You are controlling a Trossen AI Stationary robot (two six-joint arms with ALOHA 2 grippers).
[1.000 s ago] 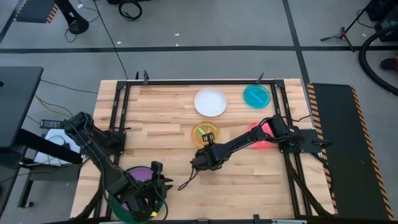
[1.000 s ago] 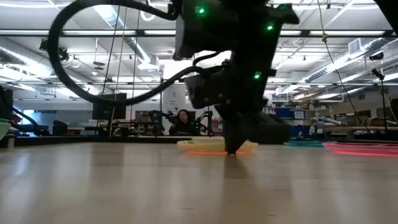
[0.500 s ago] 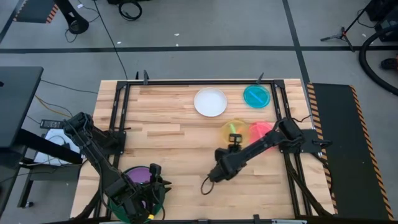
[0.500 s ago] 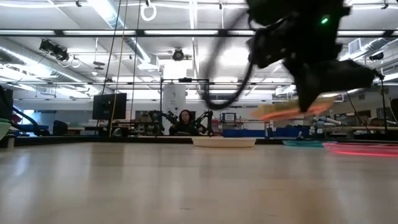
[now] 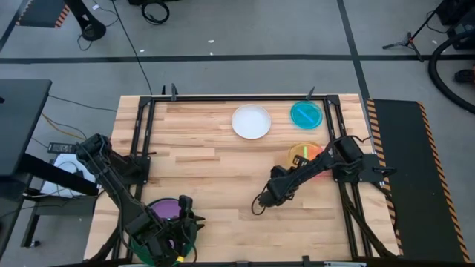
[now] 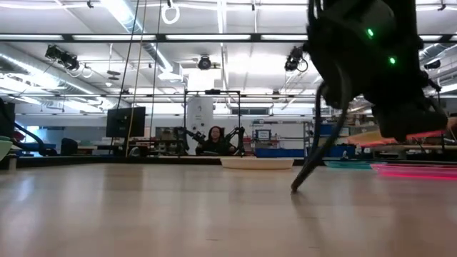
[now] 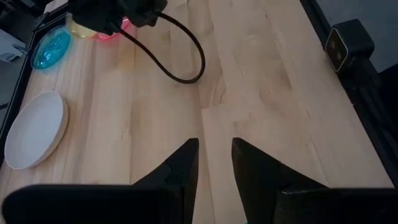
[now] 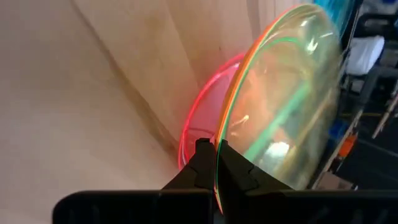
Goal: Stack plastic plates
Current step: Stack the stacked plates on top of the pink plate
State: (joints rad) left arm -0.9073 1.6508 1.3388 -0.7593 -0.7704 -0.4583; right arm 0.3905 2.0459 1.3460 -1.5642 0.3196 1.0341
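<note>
1. Stacked lime and orange plates [image 5: 302,155] sit pinched by their rim in the right end effector [image 8: 214,163], whose fingers are closed on them, held above the pink plate [image 8: 198,122] at the tabletop's [image 5: 208,185] right side.
2. Beyond them, the teal plate [image 5: 306,114] and white plate [image 5: 251,122] lie apart along the far edge.
3. The left end effector [image 7: 214,158] hangs at the near left corner, fingers slightly parted and empty, above the purple plate [image 5: 167,209] resting in a green plate [image 5: 138,245].
</note>
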